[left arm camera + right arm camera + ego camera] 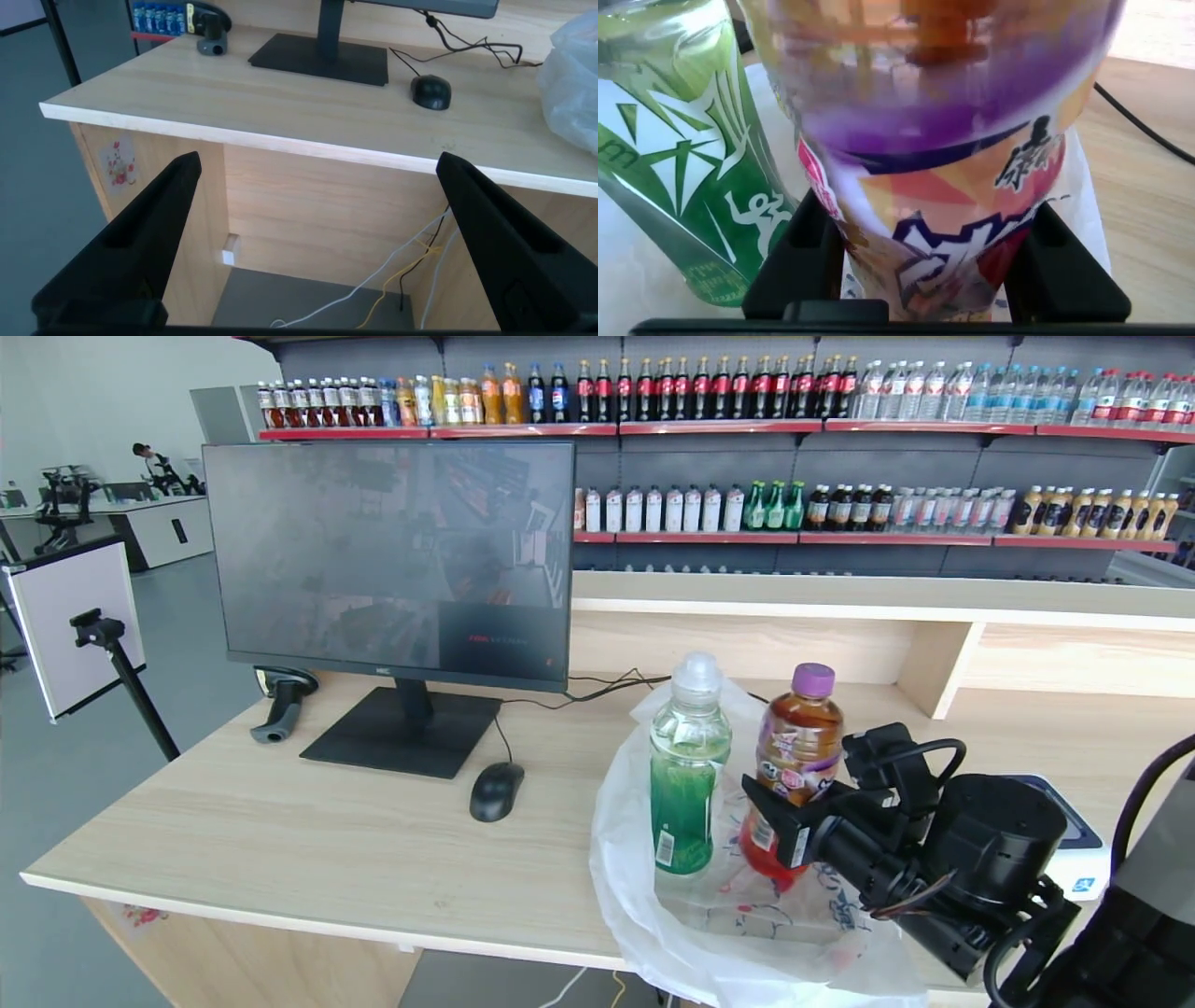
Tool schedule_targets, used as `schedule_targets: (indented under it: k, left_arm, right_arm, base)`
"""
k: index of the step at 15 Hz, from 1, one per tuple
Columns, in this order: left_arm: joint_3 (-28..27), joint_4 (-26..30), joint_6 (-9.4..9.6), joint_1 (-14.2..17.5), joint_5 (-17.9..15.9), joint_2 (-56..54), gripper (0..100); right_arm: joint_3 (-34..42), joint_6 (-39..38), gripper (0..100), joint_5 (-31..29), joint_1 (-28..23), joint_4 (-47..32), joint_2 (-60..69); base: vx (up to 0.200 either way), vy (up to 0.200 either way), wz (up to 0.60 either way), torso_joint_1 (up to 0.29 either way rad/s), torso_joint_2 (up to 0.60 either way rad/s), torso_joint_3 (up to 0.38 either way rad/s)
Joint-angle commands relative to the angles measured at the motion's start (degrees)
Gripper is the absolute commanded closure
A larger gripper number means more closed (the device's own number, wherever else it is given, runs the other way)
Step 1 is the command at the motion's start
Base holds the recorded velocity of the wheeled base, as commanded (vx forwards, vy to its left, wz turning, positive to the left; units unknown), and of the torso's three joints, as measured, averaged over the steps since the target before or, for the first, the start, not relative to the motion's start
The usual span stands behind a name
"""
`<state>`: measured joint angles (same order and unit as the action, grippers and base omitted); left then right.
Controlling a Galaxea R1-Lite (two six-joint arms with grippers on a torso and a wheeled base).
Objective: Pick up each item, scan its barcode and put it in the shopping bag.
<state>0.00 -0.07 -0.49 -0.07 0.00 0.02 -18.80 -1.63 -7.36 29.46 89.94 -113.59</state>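
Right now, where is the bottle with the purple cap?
In the head view the bottle with the purple cap is upright on the white plastic bag, just right of the green bottle, gripped by the right tool.

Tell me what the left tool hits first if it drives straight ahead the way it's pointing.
Most likely the wooden panel under the desk's tabletop edge: the open left tool frames it, aimed just below that edge. Depth is unclear, so the edge itself could come first.
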Motion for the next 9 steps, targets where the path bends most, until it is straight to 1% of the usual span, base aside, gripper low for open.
schedule_targets:
  k: [1, 9]
  left_arm:
    - [0.0, 0.0, 0.05, 0.0, 0.0, 0.0, 0]
    - [0.0, 0.0, -0.04, 0.0, 0.0, 0.0, 0]
  right_arm:
    - [0.6, 0.0, 100, 0.1, 0.3, 0.1, 0.5]
    - [2.0, -0.8, 100, 0.1, -0.1, 0.1, 0.1]
  base:
    - [0.000, 0.000, 0.00, 0.000, 0.00, 0.000]
    - [0.000, 0.000, 0.00, 0.000, 0.00, 0.000]
